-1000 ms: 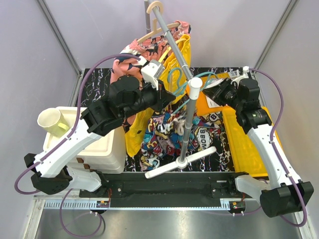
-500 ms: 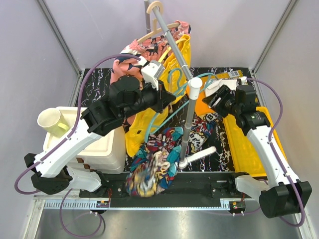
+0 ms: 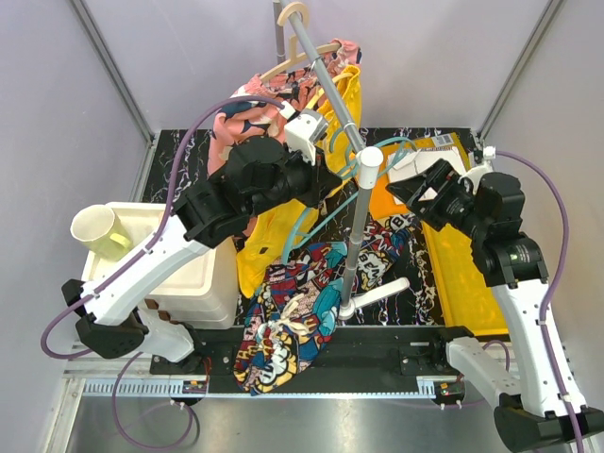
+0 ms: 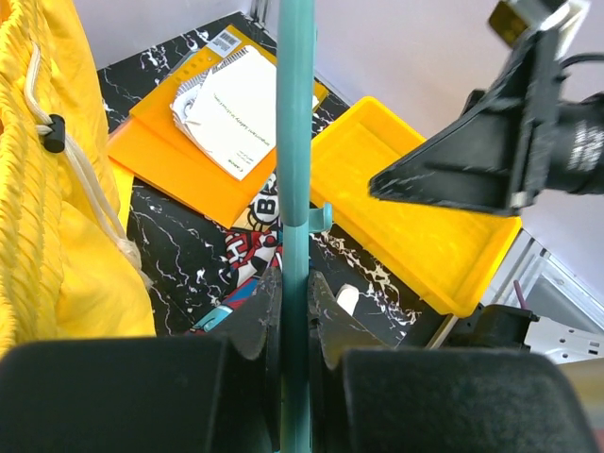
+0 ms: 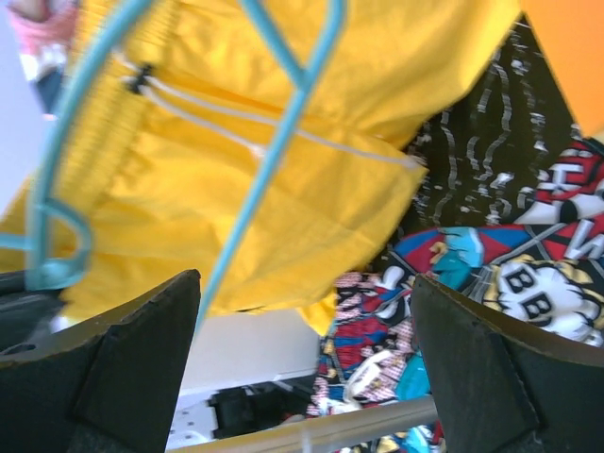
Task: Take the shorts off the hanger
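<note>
The multicolour print shorts (image 3: 288, 321) lie crumpled on the black mat, free of the hanger, spilling over the table's near edge; they also show in the right wrist view (image 5: 491, 274). The yellow shorts (image 3: 269, 231) hang behind the teal hanger (image 3: 304, 222) beside the rack pole. My left gripper (image 3: 321, 179) is shut on the teal hanger's bar (image 4: 294, 170), with the yellow shorts (image 4: 57, 189) to its left. My right gripper (image 3: 425, 193) stands wide open to the right of the pole, nothing between its fingers (image 5: 307, 377). The yellow shorts (image 5: 311, 142) and the hanger (image 5: 274, 142) hang in front of it.
A grey rack pole with a white cap (image 3: 366, 160) rises from a white foot (image 3: 377, 297). On the rail hangs a wooden hanger (image 3: 302, 52) with a pink print garment (image 3: 245, 113). A yellow tray (image 3: 462, 274), orange folder (image 3: 392, 203), and white boxes with a cup (image 3: 99, 231) flank the mat.
My right gripper opened and drew back to the right. The multicolour shorts slid off the hanger and dropped toward the table's near edge. My left arm shifted slightly right, still holding the hanger.
</note>
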Robot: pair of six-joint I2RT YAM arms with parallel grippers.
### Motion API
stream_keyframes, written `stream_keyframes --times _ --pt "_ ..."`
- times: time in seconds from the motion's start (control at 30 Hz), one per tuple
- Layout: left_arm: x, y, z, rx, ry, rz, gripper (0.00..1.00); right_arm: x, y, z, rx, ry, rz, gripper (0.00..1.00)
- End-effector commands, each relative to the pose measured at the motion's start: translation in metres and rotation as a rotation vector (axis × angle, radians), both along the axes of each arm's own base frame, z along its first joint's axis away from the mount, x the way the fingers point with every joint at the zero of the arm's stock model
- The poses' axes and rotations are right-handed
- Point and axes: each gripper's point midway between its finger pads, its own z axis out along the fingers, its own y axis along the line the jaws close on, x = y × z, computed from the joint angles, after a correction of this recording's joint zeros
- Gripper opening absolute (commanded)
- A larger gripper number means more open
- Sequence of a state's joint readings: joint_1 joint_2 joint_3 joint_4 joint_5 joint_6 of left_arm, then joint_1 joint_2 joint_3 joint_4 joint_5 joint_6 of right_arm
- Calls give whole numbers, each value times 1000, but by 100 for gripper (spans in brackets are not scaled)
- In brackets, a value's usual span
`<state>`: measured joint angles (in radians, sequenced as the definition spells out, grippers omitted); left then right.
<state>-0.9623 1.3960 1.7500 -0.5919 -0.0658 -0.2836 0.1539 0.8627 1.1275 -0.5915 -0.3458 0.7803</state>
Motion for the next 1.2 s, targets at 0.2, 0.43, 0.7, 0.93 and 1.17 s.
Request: stream_keyframes --times 0.2,0.43,0.7,0.93,1.17 --pt "-2 -6 24 -58 -44 -36 0 3 39 95 316 -67 160 68" --pt "-7 -6 24 -68 -44 -58 0 16 39 124 382 -112 109 66" --pt "-18 -5 26 -95 -54 -102 0 27 78 121 392 -76 167 65" --pt "-25 2 32 -123 -77 -115 0 25 87 118 416 -79 167 44" --pt "-32 1 35 -137 -82 -148 0 25 92 116 433 -74 182 21"
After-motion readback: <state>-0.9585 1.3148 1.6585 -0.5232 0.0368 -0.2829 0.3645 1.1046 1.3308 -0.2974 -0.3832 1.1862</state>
